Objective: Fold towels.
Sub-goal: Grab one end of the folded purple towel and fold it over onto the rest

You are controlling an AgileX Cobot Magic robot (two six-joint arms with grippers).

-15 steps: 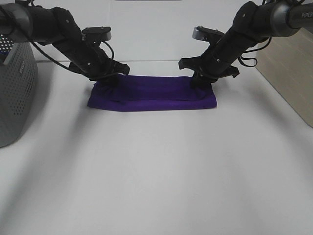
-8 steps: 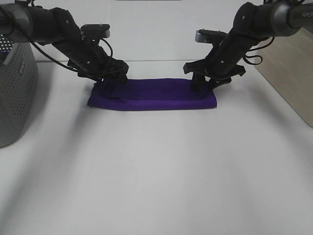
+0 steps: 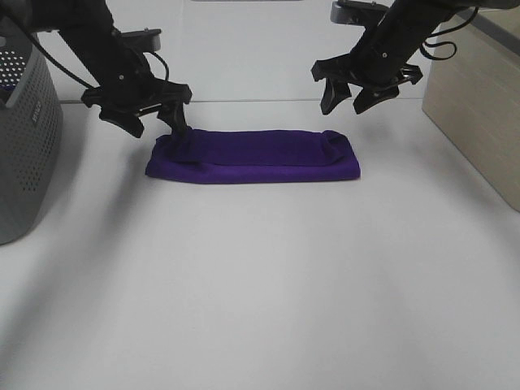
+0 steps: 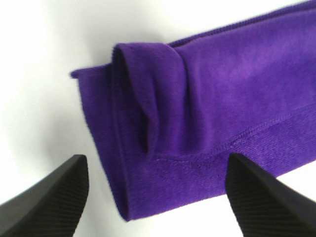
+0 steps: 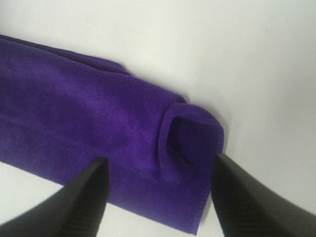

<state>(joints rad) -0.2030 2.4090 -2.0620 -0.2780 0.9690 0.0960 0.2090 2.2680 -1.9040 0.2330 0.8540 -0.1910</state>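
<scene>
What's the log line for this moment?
state: towel folded into a long strip on table | left gripper: open over its left end | right gripper: open, above its right end | held: nothing

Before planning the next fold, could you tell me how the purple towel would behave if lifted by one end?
Probably floppy: the towel bunches into soft rolls at both ends. Thin layers suggest lightness; the fuzzy surface should resist slipping.

The towel (image 3: pixel 253 158) is deep purple and plain, with a stitched line in the same colour. The desk (image 3: pixel 260 284) is white. The left gripper (image 3: pixel 154 124) and the right gripper (image 3: pixel 354 101) are black, with finely ribbed fingers (image 4: pixel 49 200). The basket (image 3: pixel 24 154) is grey, dotted with small holes.
</scene>
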